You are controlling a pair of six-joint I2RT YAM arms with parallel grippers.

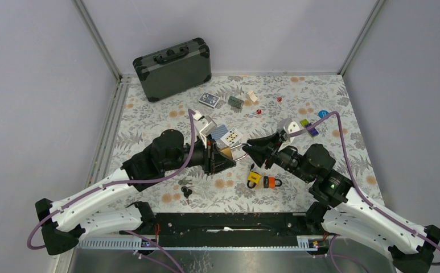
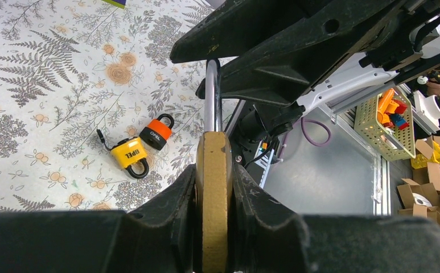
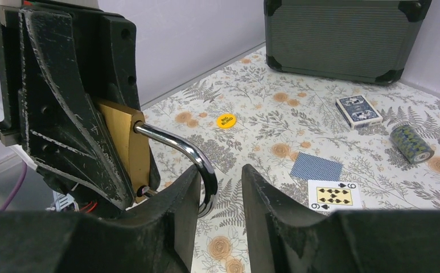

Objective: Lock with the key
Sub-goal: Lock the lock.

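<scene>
- Above the middle of the desk (image 1: 166, 122), the brass padlock (image 3: 119, 139) is held clear of the surface, pinched across its flat sides by the left end effector (image 2: 214, 170).
- Its long axis lies roughly level, running from the left arm toward the right arm, with the steel shackle (image 3: 175, 145) pointing straight at the right end effector (image 3: 220, 170).
- That end effector sits right at the bend of the shackle, its fingers spread a little with the bend in the gap, close to one finger. No pinch shows.
- The right arm looks best placed to work the shackle, since the left is taken up with steadying the body.
- The padlock's body is plain, dull gold. The shackle is bright and hooked, and it appears to be closed, its loop running back into the body.
- No key shows in the padlock. A dark bunch of keys (image 1: 186, 190) lies on the desk near the left arm, well apart from both end effectors.
</scene>
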